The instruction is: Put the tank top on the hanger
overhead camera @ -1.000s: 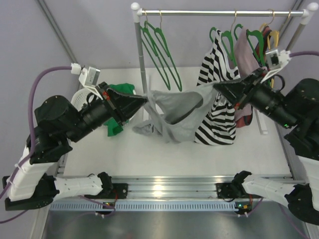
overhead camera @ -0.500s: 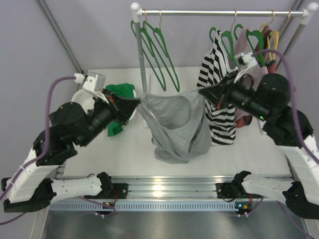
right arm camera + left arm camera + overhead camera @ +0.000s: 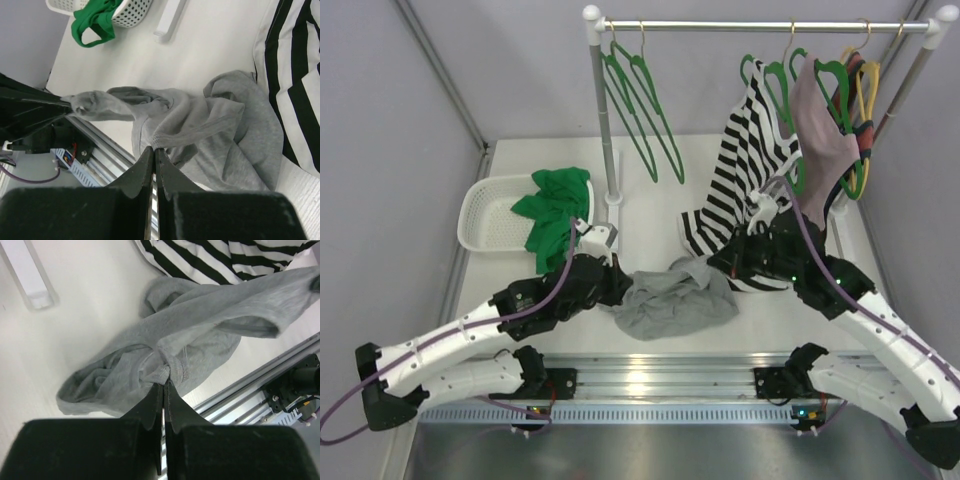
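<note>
The light-grey tank top (image 3: 675, 305) lies crumpled on the table near the front rail. My left gripper (image 3: 618, 291) is low at its left side. In the left wrist view that gripper (image 3: 164, 382) is shut on a hem of the tank top (image 3: 200, 325). My right gripper (image 3: 717, 267) is at the garment's right side. The right wrist view shows it (image 3: 154, 149) shut on a ribbed edge of the tank top (image 3: 220, 130). A strip of grey cloth stretches between the two grips. Green hangers (image 3: 642, 120) with gold hooks hang bare on the rail, far above and behind.
A white basket (image 3: 490, 215) holds a green garment (image 3: 555, 205) at the left. A striped top (image 3: 740, 180) hangs from the rail and trails onto the table behind my right gripper. Beside it hang a pinkish garment (image 3: 820, 130) and yellow hangers (image 3: 868, 85). The rack post (image 3: 605, 130) stands centre-left.
Both arms have dropped from holding the tank top spread in the air down towards the table. The tank top now lies bunched on the surface, still gripped at both sides.
</note>
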`<state>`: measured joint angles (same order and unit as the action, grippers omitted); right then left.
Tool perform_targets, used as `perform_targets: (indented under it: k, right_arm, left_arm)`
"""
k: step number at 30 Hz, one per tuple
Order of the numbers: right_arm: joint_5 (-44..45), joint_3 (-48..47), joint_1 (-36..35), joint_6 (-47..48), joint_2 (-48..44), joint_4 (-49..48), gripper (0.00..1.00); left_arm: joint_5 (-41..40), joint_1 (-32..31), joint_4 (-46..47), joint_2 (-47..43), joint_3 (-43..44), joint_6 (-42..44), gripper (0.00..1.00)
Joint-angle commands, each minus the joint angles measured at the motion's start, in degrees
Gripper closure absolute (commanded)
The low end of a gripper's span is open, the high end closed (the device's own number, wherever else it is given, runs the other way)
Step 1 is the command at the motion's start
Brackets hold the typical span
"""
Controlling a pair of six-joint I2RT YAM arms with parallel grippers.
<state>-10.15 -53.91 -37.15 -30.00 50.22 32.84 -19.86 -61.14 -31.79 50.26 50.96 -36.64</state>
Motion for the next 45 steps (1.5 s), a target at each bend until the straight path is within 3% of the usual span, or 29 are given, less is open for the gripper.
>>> perform_targets:
  k: [1,9,15,24,25,30,34,40,45]
  right_arm:
    - [0.8,0.7,1.1,-2.3,-5.7,-3.1,1.0]
    - [5.0,6.7,1.2,-2.6,-0.8,-8.0,1.0]
    - [6.6,6.8,1.2,-2.4,7.3,-13.9,1.0]
    - [8.6,6.9,1.2,-4.6,17.8,-22.7,1.0]
    - [8.9,7.0,1.2,-4.8,18.5,-23.3,0.96]
    - [9.4,6.9,1.2,-4.8,19.2,-24.1,0.87]
    - [9.9,6.9,1.3,-4.3,18.0,-23.3,0.73]
    - [9.9,7.1,1.3,-3.8,15.0,-21.2,0.62]
    - [9.9,5.9,1.1,-3.0,10.3,-17.8,0.59]
  left_arm:
    - [2.0,0.3,8.6,-2.9,-3.0,-4.5,1.0]
    - [2.3,5.6,12.6,-0.7,-11.4,-5.7,1.0]
    - [11.1,19.3,18.1,0.9,-17.6,-5.5,1.0]
    - [16.8,20.9,24.0,6.1,-23.5,-6.2,1.0]
    - [17.6,21.0,24.1,6.3,-23.6,-6.2,1.0]
    - [18.2,21.0,24.1,5.6,-24.1,-5.7,0.76]
    - [16.9,21.0,21.5,3.5,-22.5,-4.8,0.65]
    - [15.6,20.9,17.1,1.2,-18.4,-3.7,0.62]
    - [14.4,21.0,12.8,-2.3,-14.3,-2.9,0.59]
